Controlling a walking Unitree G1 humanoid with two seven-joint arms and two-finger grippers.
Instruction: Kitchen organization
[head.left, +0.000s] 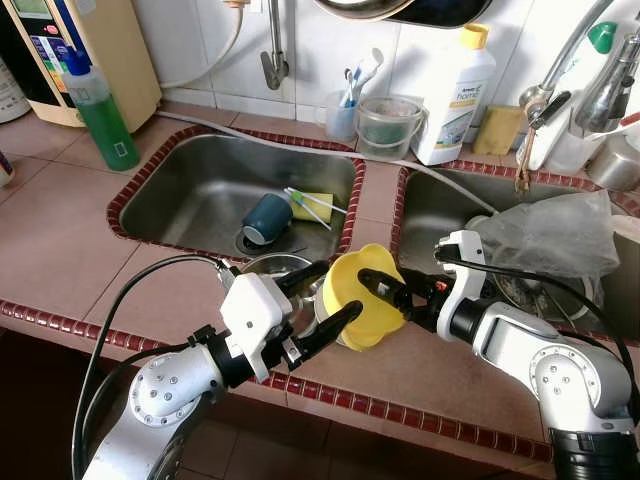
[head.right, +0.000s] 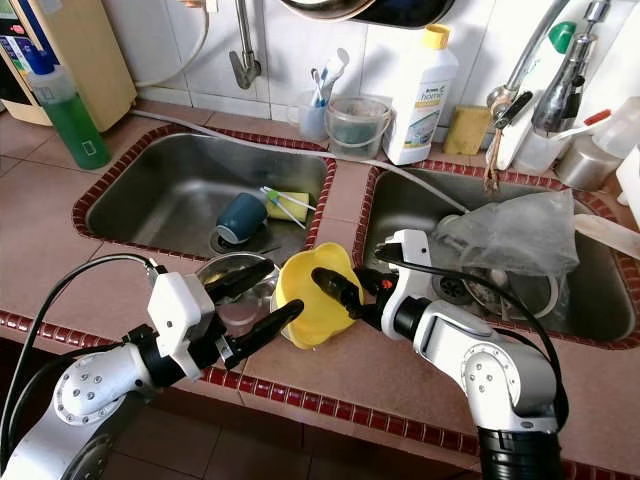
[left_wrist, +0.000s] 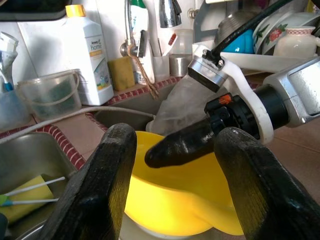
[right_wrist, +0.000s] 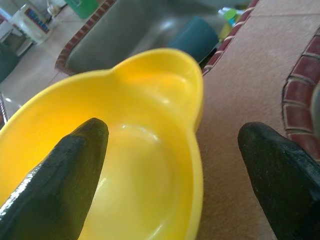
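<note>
Yellow bowl (head.left: 362, 296) is seen tilted on the tiled desk (head.left: 430, 375), on the strip between the 2 sinks, just in front of the left sink (head.left: 200, 190).

Right pincer (head.left: 385, 290): fingers spread wide, 1 finger inside the bowl, the other outside past the rim. In the right wrist view the rim lies between the 2 fingers with a clear gap to the outer one, so the bowl is straddled, not yet clamped. Judged: rim pinch being set up for a lift.

Left pincer (head.left: 325, 300): also open, 1 finger above and 1 below, the lower tip touching or just beside the bowl's near wall. Nothing is gripped. Probably steadying the bowl, or lined up for a handover.

A metal bowl (head.left: 272, 270) sits just beside the yellow one, partly hidden by the left pincer. In the left sink a dark blue cup (head.left: 267, 218) lies on its side next to a yellow sponge (head.left: 318, 205). A crumpled plastic bag (head.left: 555, 235) is draped over the right sink.
</note>
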